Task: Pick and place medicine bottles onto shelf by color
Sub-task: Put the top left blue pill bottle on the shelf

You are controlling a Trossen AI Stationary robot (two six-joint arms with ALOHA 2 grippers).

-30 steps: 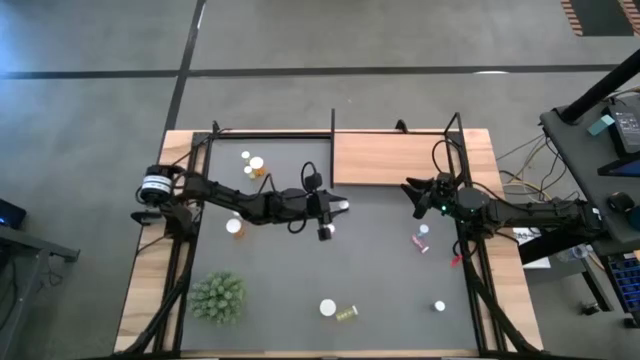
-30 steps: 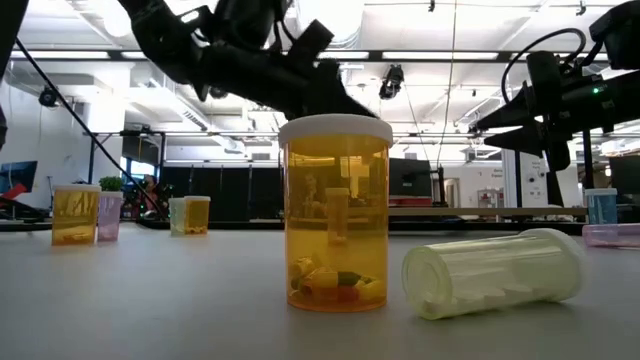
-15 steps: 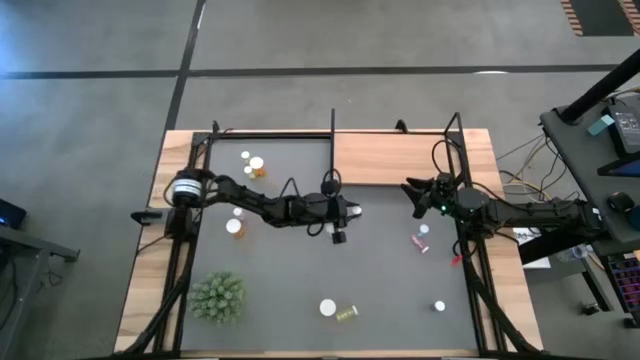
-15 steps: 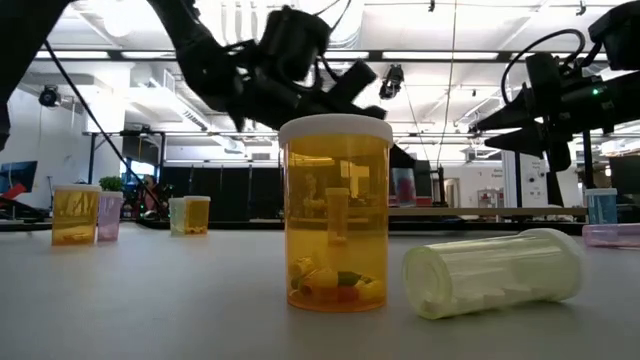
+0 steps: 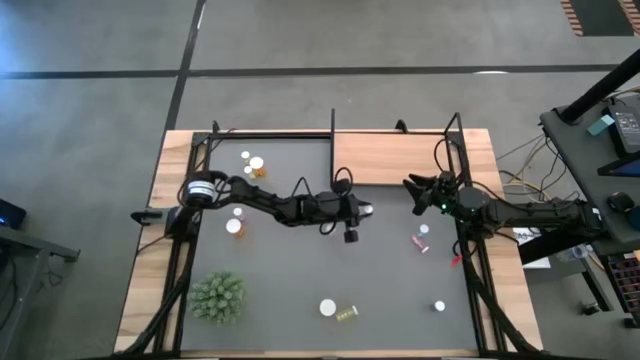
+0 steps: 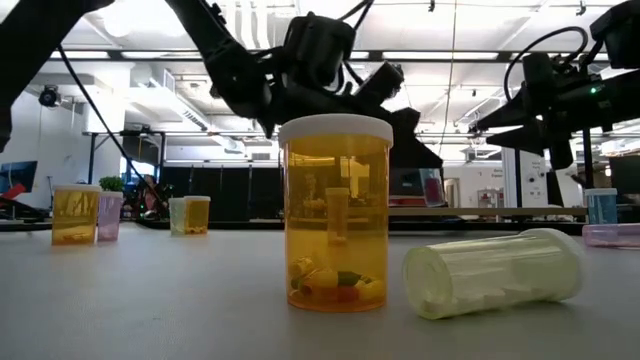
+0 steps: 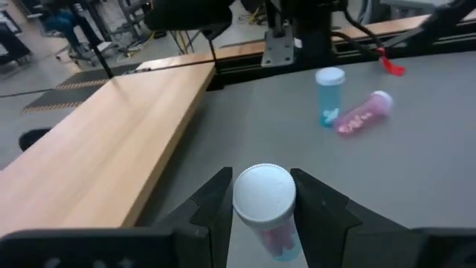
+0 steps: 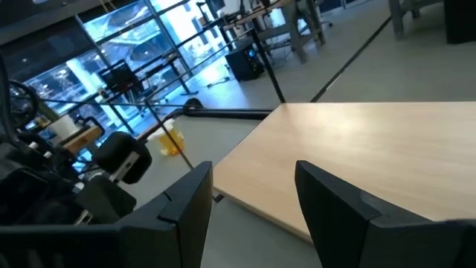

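I have the left gripper (image 7: pixel 262 212) clamped on a pink-filled bottle (image 7: pixel 265 205) with a white cap, held between both fingers (image 7: pixel 212 210) above the dark grey mat (image 5: pixel 380 280), just off the near edge of the shelf (image 5: pixel 390 158). From overhead, the left arm reaches across the mat's middle, its gripper (image 5: pixel 362 210) beside the shelf's left corner.

The right gripper (image 8: pixel 253 195) sits at the shelf's right end (image 5: pixel 413 188), fingers apart with nothing between them, pointed across the bare wooden board (image 8: pixel 372 149).

Bottles I can account for:
- an upright blue bottle (image 7: pixel 329 95) and a pink bottle lying on its side (image 7: pixel 361 115), touching each other on the mat near the right arm (image 5: pixel 421 236)
- a group at the mat's far left corner (image 5: pixel 251 163)
- an orange bottle (image 5: pixel 234 227) left of centre
- an upright orange bottle (image 6: pixel 336 212) and a pale yellow-green one on its side (image 6: pixel 492 273) at the near edge, close together
- one white-capped bottle (image 5: pixel 439 306) at the near right

A green plant (image 5: pixel 217 297) stands at the near left
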